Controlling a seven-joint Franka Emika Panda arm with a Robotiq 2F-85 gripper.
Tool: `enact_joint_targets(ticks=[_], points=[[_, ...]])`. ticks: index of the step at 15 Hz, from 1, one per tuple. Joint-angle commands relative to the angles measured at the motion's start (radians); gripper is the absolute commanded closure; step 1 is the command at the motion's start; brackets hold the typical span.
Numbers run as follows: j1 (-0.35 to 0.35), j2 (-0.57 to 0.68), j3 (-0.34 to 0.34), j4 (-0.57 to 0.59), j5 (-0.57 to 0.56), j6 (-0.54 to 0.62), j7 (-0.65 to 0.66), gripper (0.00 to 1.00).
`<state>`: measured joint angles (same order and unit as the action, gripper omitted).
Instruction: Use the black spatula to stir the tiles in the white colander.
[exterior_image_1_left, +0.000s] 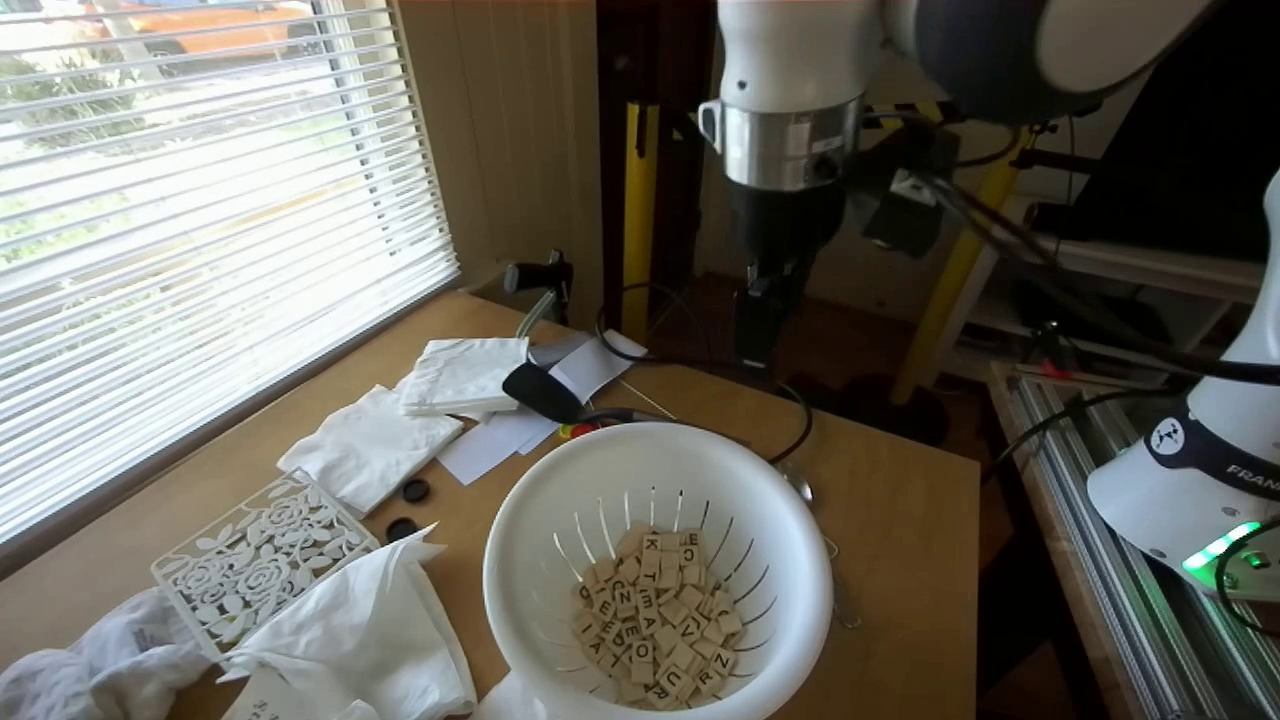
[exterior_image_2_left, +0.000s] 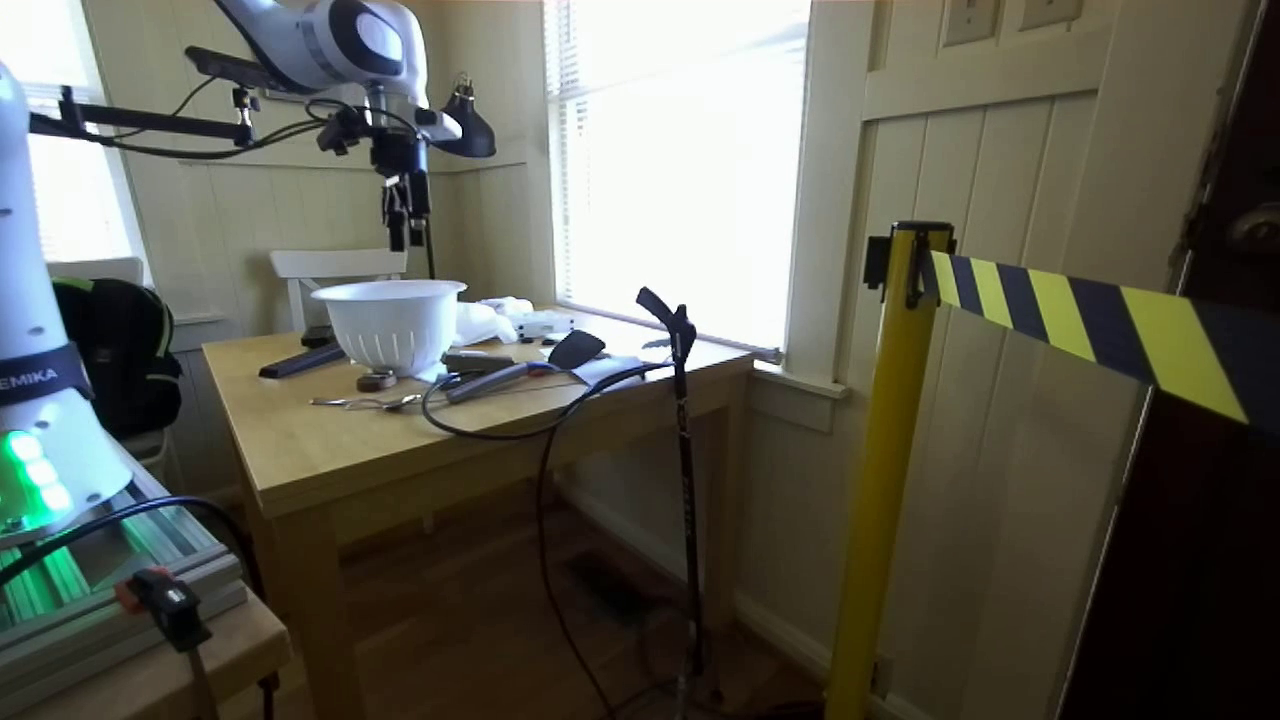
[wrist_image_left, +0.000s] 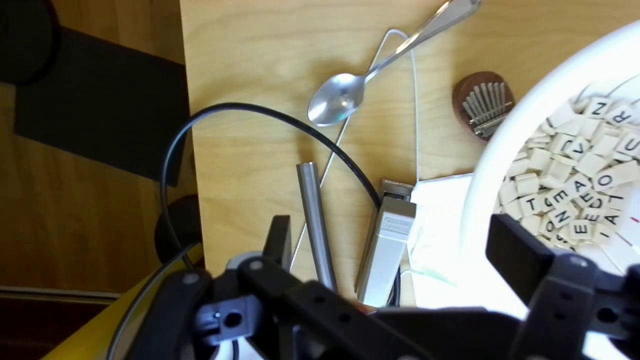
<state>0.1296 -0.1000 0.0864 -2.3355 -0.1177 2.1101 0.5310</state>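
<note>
The white colander (exterior_image_1_left: 515, 570) stands on the table, also in an exterior view (exterior_image_2_left: 395, 322) and at the right of the wrist view (wrist_image_left: 482, 200). Letter tiles (exterior_image_1_left: 665, 620) lie in its bottom and show in the wrist view (wrist_image_left: 575, 165). The black spatula (exterior_image_1_left: 540, 390) lies beside the colander, its head propped up, also in an exterior view (exterior_image_2_left: 577, 348). A grey rod, apparently its handle (wrist_image_left: 316, 225), lies below my fingers; the head is hidden in the wrist view. My gripper (wrist_image_left: 400, 245) is open and empty, above the table, also in both exterior views (exterior_image_1_left: 762, 325) (exterior_image_2_left: 407, 228).
A silver box-like object (wrist_image_left: 390, 250) lies right beside the handle. A spoon (wrist_image_left: 337, 97), a wire, a small thumb piano (wrist_image_left: 482, 105) and a black cable (wrist_image_left: 250, 106) are close by. White cloths (exterior_image_1_left: 375, 440), papers and a rose lattice (exterior_image_1_left: 265, 560) lie window-side. A cane (exterior_image_2_left: 683, 430) leans at the table edge.
</note>
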Motion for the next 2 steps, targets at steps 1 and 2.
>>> enact_joint_targets(ticks=[1,2], points=[[-0.013,-0.045,0.039,-0.009,0.001,-0.024,0.048,0.0],[-0.009,-0.08,0.054,-0.021,0.002,-0.038,0.077,0.0]])
